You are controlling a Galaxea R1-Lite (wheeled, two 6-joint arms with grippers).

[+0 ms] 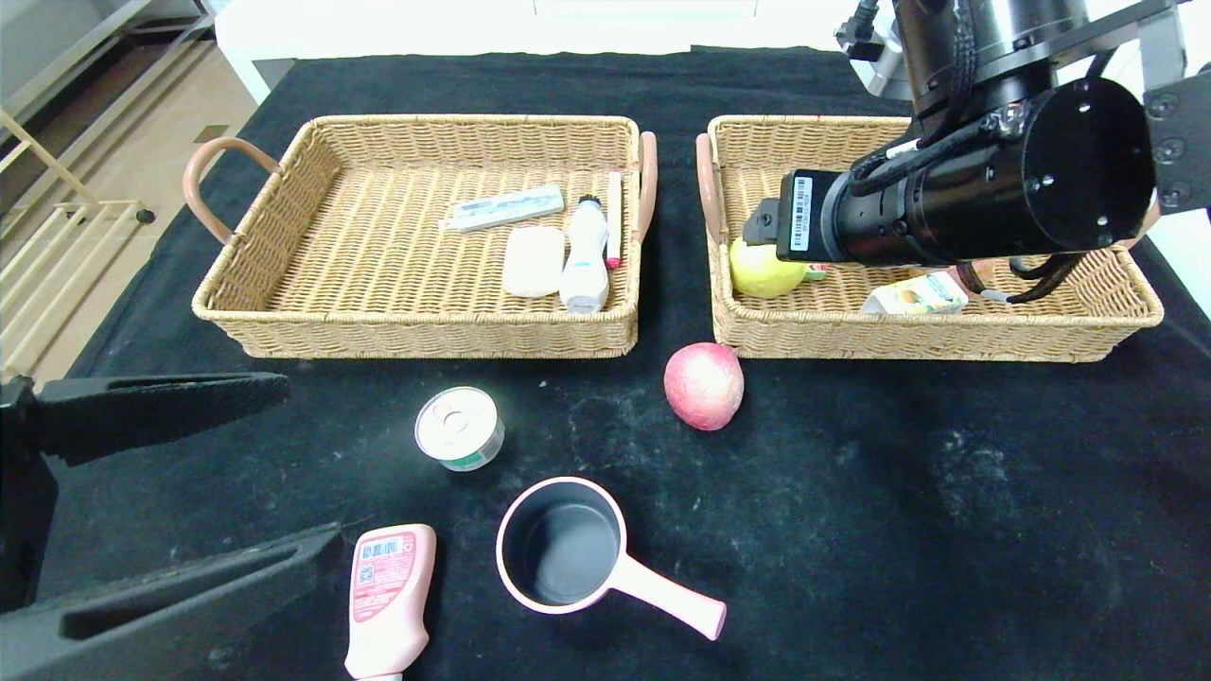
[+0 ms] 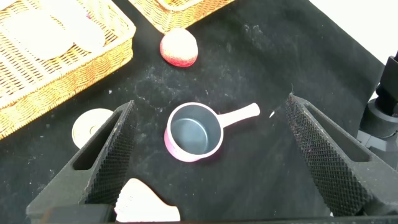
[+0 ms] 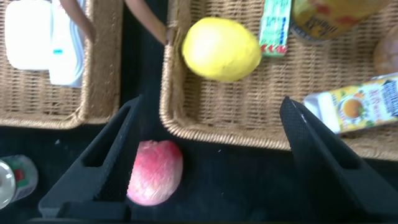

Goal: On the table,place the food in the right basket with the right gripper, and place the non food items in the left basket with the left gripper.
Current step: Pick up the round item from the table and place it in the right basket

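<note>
My right arm [image 1: 946, 208] reaches over the right basket [image 1: 927, 339] and hides its own fingers in the head view. In the right wrist view the right gripper [image 3: 210, 106] is open and empty above the basket's front corner. A yellow fruit [image 3: 221, 48] and a juice carton [image 3: 357, 106] lie in that basket. A red fruit [image 1: 704, 386] sits on the black cloth just outside the basket. My left gripper [image 1: 310, 461] is open and empty at the near left, with a pink pot [image 2: 194, 132], a pink bottle [image 1: 388, 596] and a tin can [image 1: 460, 427] close by.
The left basket [image 1: 416, 331] holds a long white box, a white soap bar, a white bottle and a pen. Pink handles stick out from both baskets into the gap between them. Bare black cloth covers the near right of the table.
</note>
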